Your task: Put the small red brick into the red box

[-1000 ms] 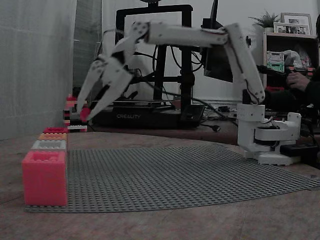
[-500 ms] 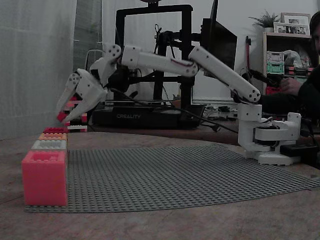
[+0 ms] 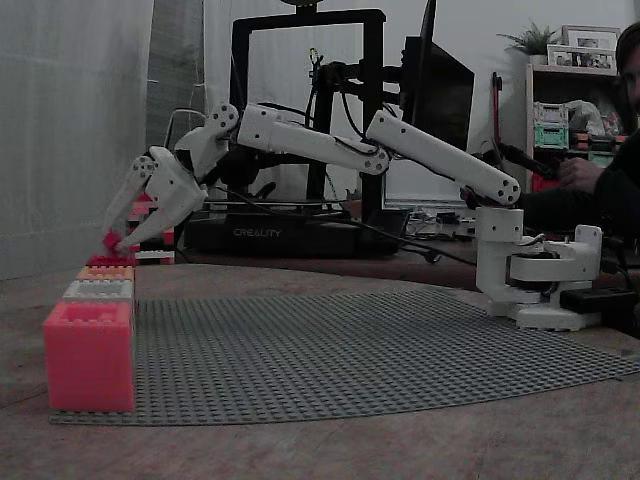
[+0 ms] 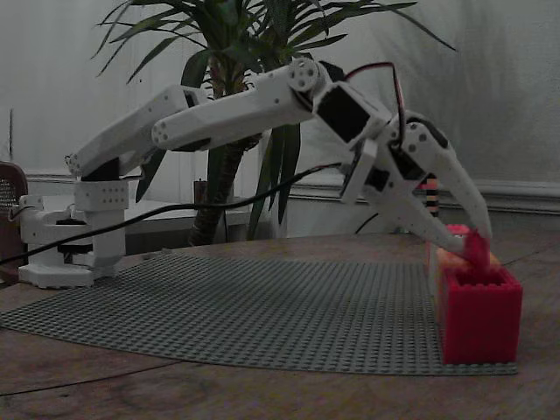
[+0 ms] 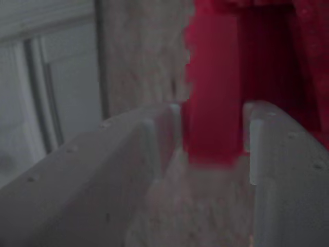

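One gripper (image 3: 112, 240) pinches the small red brick (image 4: 477, 249) above the baseplate's (image 3: 400, 350) box-lined edge, seemingly over the red box (image 4: 479, 313). Centre over its opening, lower, then release.

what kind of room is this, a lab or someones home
Most likely a home room used as a hobby workspace. A 3D printer stands behind the table, a shelf with framed photos is at the right in a fixed view, and a large potted plant stands behind the arm.
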Robot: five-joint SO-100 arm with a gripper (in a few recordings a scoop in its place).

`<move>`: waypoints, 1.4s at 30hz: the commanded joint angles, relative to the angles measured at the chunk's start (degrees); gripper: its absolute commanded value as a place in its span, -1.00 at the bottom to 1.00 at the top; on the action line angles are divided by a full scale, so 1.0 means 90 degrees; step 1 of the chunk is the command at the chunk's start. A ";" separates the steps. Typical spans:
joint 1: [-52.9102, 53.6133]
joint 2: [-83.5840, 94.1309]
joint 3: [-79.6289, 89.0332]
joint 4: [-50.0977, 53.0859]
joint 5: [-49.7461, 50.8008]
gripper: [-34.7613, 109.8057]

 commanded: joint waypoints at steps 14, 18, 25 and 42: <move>0.0146 0.3262 0.2920 -0.0918 -0.0107 -0.52; 0.0029 0.5107 0.5117 -0.1494 -0.0322 -0.52; -0.0293 0.8184 0.8945 -0.1895 -0.1074 -0.52; -0.1523 1.4834 1.7031 -0.0742 -0.0195 -0.49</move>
